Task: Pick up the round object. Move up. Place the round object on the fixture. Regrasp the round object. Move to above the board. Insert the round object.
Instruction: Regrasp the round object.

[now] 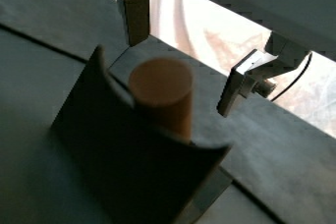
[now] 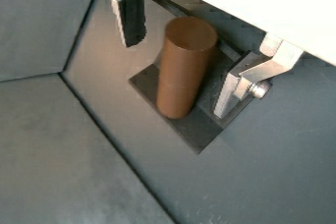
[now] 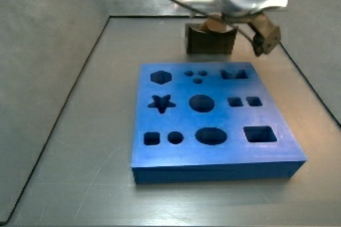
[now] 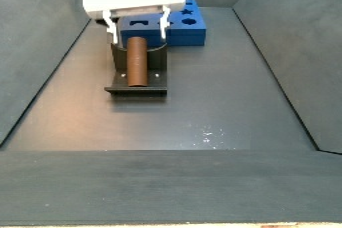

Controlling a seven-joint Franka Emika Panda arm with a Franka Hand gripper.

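- So in both wrist views we see one round object [image 1: 164, 90] lying in the fixture [image 1: 125, 149], with the gripper [image 1: 184, 56] spread wide, one finger [image 2: 132, 17] on each side, neither touching.
- One fixture edge is cut off there.
- From a side view, the arm hides the top of the fixture [image 3: 206, 40] behind the one board [image 3: 206, 121].
- Another side view shows the peg [image 4: 135, 58] clearly; the board [image 4: 190, 24] is mostly blocked.

Grey floor [image 4: 214, 102] — sloped grey walls [image 4: 34, 72] around it.
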